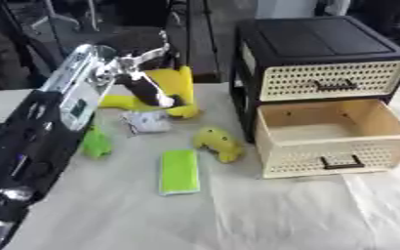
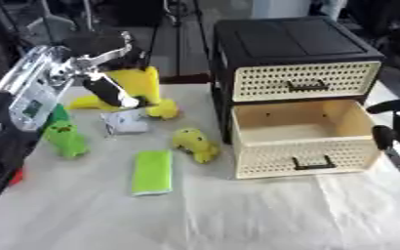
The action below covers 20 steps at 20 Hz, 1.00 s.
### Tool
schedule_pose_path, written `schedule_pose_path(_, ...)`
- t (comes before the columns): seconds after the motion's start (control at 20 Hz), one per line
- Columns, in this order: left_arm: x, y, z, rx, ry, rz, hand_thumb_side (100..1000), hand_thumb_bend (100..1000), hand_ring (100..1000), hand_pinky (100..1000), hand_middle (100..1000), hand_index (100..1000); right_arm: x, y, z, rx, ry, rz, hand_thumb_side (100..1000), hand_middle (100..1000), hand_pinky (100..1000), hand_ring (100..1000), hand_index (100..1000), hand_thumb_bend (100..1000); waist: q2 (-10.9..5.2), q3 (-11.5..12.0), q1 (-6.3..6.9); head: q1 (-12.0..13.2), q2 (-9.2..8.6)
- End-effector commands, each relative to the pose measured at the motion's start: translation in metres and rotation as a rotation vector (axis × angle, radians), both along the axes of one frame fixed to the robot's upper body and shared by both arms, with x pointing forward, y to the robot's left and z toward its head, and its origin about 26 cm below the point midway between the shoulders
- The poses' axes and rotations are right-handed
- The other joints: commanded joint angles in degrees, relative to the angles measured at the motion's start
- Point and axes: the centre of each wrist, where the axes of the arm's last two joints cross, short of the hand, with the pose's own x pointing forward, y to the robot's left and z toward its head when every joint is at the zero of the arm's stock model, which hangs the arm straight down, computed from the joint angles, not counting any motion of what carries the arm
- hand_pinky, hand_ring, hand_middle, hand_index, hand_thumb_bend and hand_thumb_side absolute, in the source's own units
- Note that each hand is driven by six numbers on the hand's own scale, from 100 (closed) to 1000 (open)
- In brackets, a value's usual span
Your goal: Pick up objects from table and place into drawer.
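left hand (image 1: 148, 88) gripping big yellow toy (image 1: 171, 88) | open drawer (image 1: 330, 128) lying to its right | right hand (image 2: 391, 132) idling beside drawer, fingers unclear

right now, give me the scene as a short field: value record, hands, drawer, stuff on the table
left hand: over the large yellow toy, fingers curled at it; contact unclear
right hand: idle at the right edge beside the drawers, fingers relaxed
lower drawer: pulled open; nothing shows inside
upper drawer: closed
table items: small yellow toy, flat green item, green toy, small grey-white item
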Motion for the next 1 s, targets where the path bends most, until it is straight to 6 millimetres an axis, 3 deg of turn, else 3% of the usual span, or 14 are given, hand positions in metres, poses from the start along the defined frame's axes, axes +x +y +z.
schedule_pose_path(0.05,0.001,-0.029,0.009,-0.046,-0.058,-0.042,237,370,353,395,360,602,0.005,0.008,0.015,-0.012,-0.034,0.057,702,259,100,150,743,209,0.01,-1.4,-0.16,1.7,-1.27)
schedule_pose_path(0.3,0.006,-0.061,0.000,-0.116,-0.102,-0.090,259,399,379,429,380,618,0.011,0.021,0.024,-0.015,-0.052,0.125,706,261,100,151,742,188,1.48,-4.9,0.00,3.6,-2.60)
schedule_pose_path(0.45,0.006,-0.070,-0.007,-0.159,-0.125,-0.114,262,340,397,445,392,628,0.013,0.026,0.026,-0.013,-0.056,0.150,709,261,100,151,741,183,2.07,-6.2,0.19,4.0,-3.12)
schedule_pose_path(0.6,0.007,-0.074,-0.015,-0.190,-0.136,-0.128,280,354,411,457,403,638,0.015,0.031,0.028,-0.014,-0.057,0.171,714,262,100,151,741,176,2.59,-7.3,0.36,4.2,-3.61)
schedule_pose_path(0.7,0.008,-0.076,-0.019,-0.203,-0.147,-0.131,348,507,476,512,468,695,0.015,0.033,0.029,-0.017,-0.057,0.182,714,261,100,150,741,173,2.82,-7.8,0.46,4.3,-3.78)
schedule_pose_path(0.85,0.006,-0.078,-0.018,-0.207,-0.208,-0.152,463,879,562,574,562,752,0.016,0.033,0.029,-0.019,-0.056,0.186,717,262,100,150,740,168,3.09,-8.1,0.64,4.5,-3.94)
schedule_pose_path(1.0,0.004,-0.079,-0.018,-0.195,-0.269,-0.161,473,947,607,602,609,754,0.016,0.033,0.030,-0.022,-0.056,0.188,717,262,100,150,740,164,3.19,-8.3,0.72,4.5,-3.97)
